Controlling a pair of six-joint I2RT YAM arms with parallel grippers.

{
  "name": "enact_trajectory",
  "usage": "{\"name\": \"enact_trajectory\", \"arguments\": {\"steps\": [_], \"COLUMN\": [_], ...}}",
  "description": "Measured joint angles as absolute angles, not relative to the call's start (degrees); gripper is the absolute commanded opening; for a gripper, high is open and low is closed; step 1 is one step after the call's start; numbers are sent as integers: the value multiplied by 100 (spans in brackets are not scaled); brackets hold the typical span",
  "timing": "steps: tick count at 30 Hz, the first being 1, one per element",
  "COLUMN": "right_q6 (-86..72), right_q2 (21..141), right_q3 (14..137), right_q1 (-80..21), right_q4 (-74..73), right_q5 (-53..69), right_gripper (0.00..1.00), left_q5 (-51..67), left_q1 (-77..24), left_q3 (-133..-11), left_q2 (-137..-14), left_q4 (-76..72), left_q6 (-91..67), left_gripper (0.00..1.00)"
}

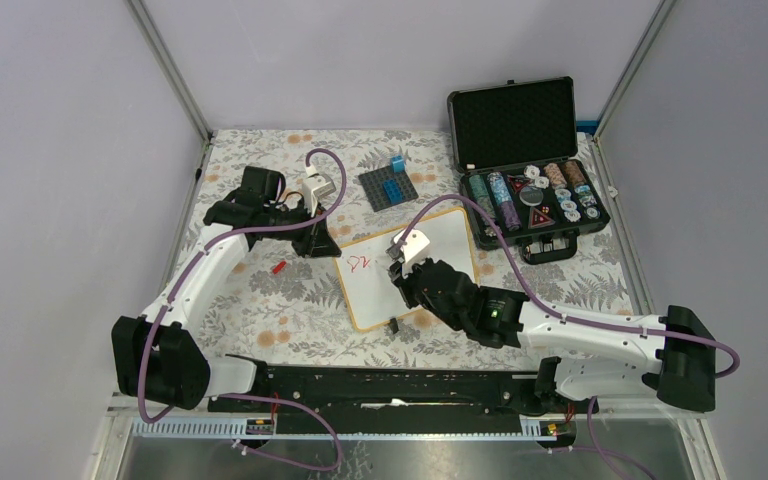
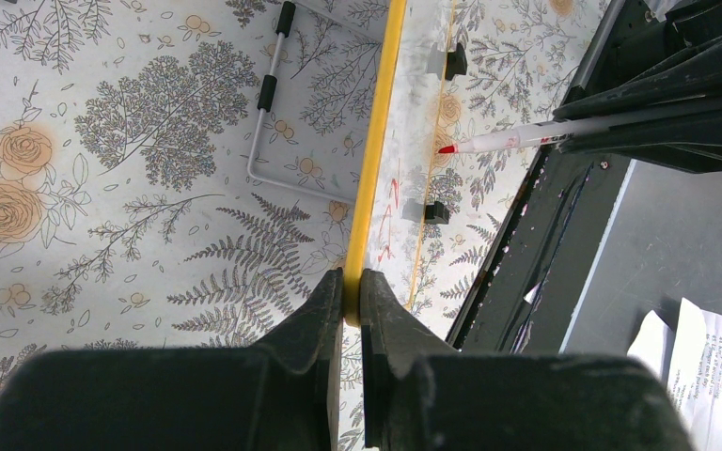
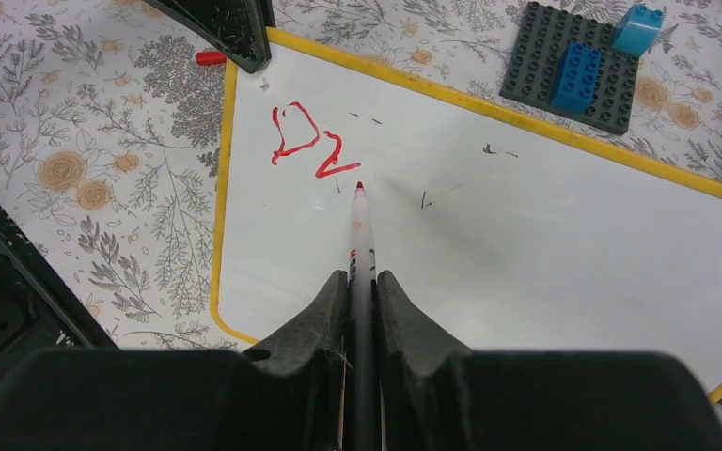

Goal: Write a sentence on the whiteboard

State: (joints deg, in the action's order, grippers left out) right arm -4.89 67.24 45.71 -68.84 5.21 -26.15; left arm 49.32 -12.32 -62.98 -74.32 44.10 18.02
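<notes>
The left gripper clenched the whiteboard edge; the right gripper grasped a marker beside red letters.

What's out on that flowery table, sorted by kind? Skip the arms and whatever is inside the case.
whiteboard: 1
red marker: 1
small red cap: 1
grey studded baseplate: 1
blue bricks: 2
black case: 1
Total: 7
</notes>
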Motion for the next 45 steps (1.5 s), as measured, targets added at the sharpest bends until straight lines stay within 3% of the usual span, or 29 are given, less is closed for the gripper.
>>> {"name": "enact_trajectory", "arguments": {"steps": [45], "right_q6": [-327], "right_q2": [7057], "right_q3": [4733], "right_q1": [-6624], "right_q4": [567], "right_q5": [-2687], "right_gripper": [0], "left_q5": [4919], "left_q1": [-1232], "left_q3": [-6298], "left_q2": [-7432], "left_q4": [4405], "left_q6": [1804], "left_gripper": [0]}}
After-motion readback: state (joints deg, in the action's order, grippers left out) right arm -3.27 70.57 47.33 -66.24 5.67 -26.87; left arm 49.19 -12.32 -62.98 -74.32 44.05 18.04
